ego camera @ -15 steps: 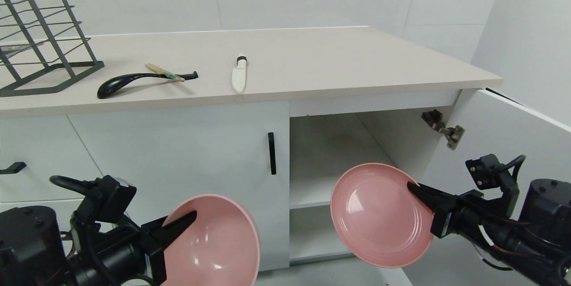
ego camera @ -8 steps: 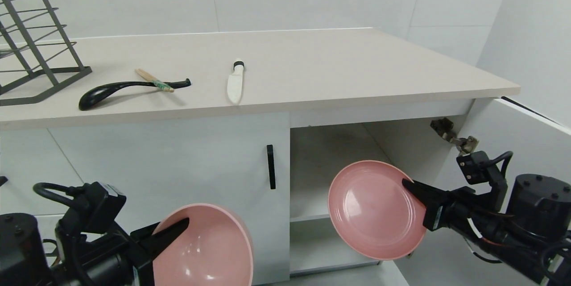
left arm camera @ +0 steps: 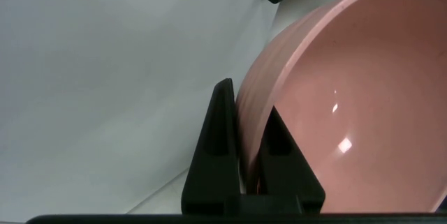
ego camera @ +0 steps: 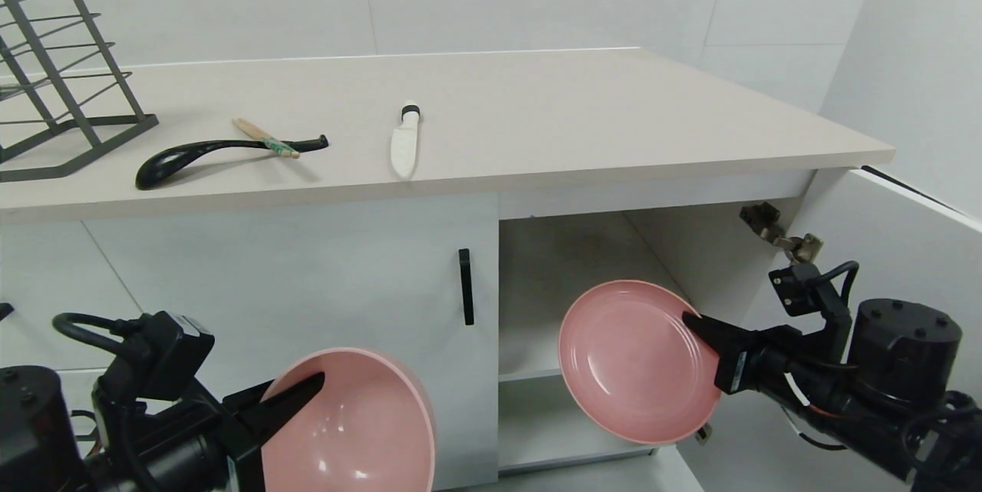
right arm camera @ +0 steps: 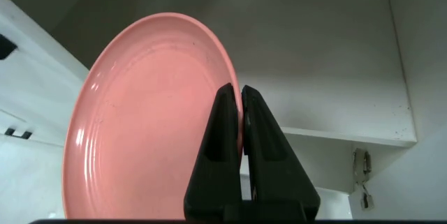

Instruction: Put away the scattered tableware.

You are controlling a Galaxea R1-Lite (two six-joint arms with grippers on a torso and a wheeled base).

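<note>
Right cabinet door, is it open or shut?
Open. The right cabinet door is swung outward, baring its hinge and the shelf inside.

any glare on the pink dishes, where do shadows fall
Head view: white glints inside the bowl, soft shadow beside the ladle; left wrist view: two small glints in the bowl; right wrist view: plate evenly lit, faint sheen near its rim.

Pink plate [right arm camera: 147,119] edge-on in clamped right end effector [right arm camera: 241,109]
</note>
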